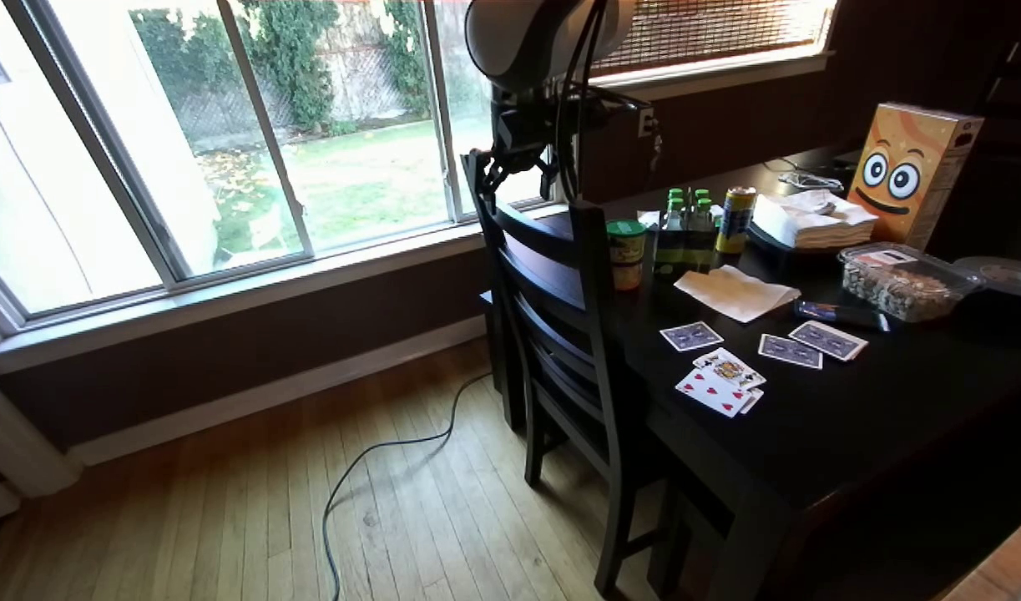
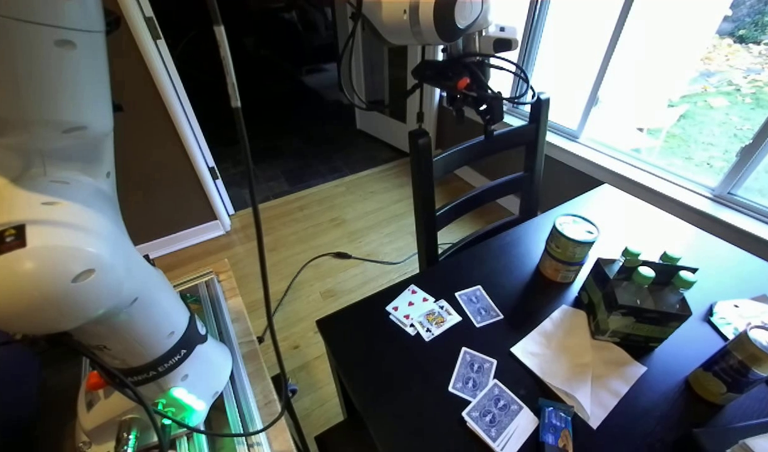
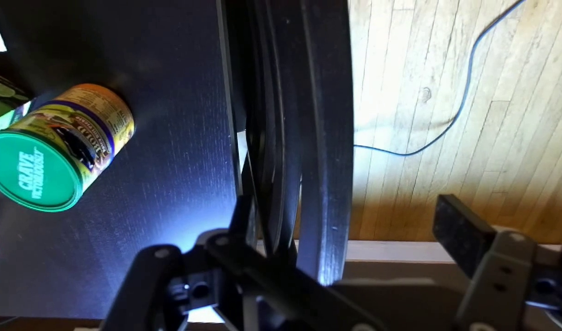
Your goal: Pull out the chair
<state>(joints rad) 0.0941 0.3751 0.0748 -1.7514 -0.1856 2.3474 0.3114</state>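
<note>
Chair [image 1: 608, 376] upright, long axis vertical, facing the bench [image 1: 861, 417]; my pincer [image 3: 347, 207], spread wide, at its backrest; floor [image 1: 268, 501] beneath; window [image 1: 351, 150] beside.

The wrist view faces down close above the chair [image 3: 324, 138]. Both exterior views share it, looking down from different sides, farther off.
</note>
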